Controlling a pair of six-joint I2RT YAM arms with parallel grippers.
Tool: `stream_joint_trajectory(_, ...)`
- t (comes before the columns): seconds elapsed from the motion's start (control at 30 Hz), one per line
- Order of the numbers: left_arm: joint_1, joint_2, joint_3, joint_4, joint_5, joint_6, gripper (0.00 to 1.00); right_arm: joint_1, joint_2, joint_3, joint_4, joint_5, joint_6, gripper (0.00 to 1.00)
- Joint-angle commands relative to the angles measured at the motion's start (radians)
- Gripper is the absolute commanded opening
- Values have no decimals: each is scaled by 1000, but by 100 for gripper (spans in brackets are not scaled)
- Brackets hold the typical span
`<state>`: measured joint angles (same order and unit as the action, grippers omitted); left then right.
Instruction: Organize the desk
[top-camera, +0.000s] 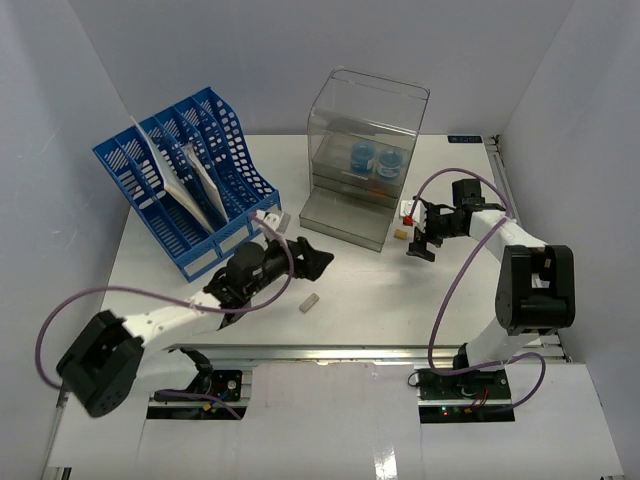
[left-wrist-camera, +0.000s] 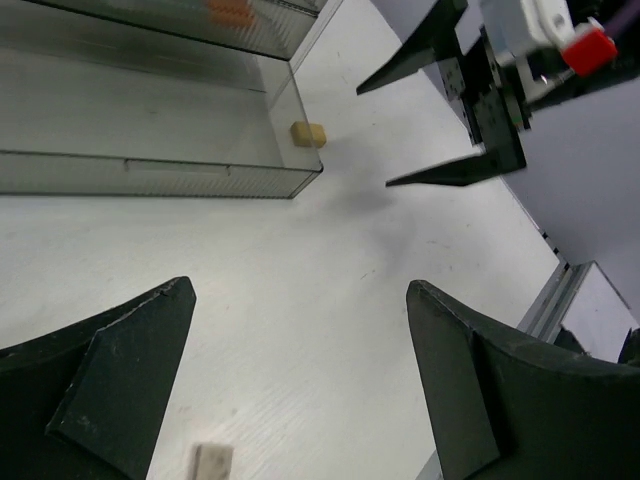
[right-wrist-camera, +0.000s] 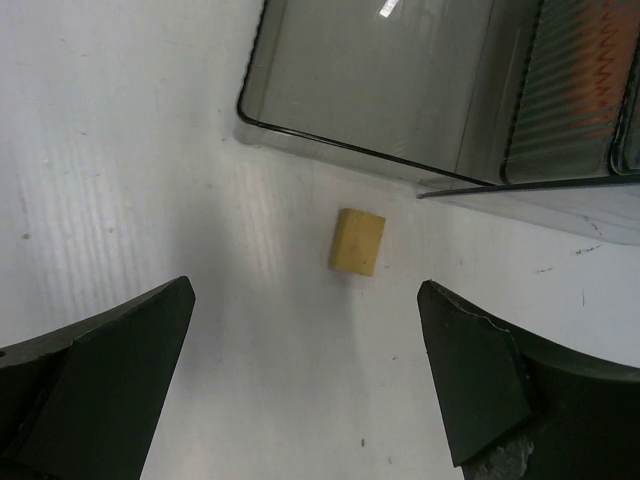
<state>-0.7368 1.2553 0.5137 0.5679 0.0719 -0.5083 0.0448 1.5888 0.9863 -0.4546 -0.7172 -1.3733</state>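
Observation:
The desk (top-camera: 380, 290) is a white tabletop with a metal rail along its front edge. My left gripper (top-camera: 320, 258) hovers open over its middle, nothing between the fingers (left-wrist-camera: 110, 380). A small white block (top-camera: 309, 302) lies just in front of it and shows at the bottom edge of the left wrist view (left-wrist-camera: 212, 460). My right gripper (top-camera: 416, 233) stands open above a small yellow block (right-wrist-camera: 358, 241), which lies beside the front corner of the clear drawer box (top-camera: 365, 150). The yellow block (left-wrist-camera: 308, 134) is ahead of the fingertips (right-wrist-camera: 120, 350), not between them.
A blue slotted file rack (top-camera: 190, 180) holding papers stands at the back left. The clear drawer box holds blue items, and its lowest drawer (right-wrist-camera: 380, 90) is pulled out toward the front. Pale walls enclose the desk. The right gripper (left-wrist-camera: 470, 120) shows in the left wrist view.

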Motion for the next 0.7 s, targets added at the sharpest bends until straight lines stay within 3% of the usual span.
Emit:
stream_joint_trajectory(0.0, -2, -288, -128, -161, -134, 77, 98, -4, 99, 95, -20, 17, -31, 97)
stream_joint_trajectory(0.2, 5, -557, -271, -280, -169, 21, 98, 17, 173, 130, 10, 59, -18, 96)
stream_joint_trajectory(0.33, 5, -632, -323, -321, -159, -26, 98, 41, 214, 146, 28, 94, -3, 93)
stream_joint_trajectory(0.5, 5, -655, -361, -327, -143, -55, 98, 62, 253, 173, 63, 136, 35, 90)
stream_joint_trajectory(0.67, 5, -641, -376, -329, -133, -72, 98, 74, 298, 205, 53, 156, 55, 78)
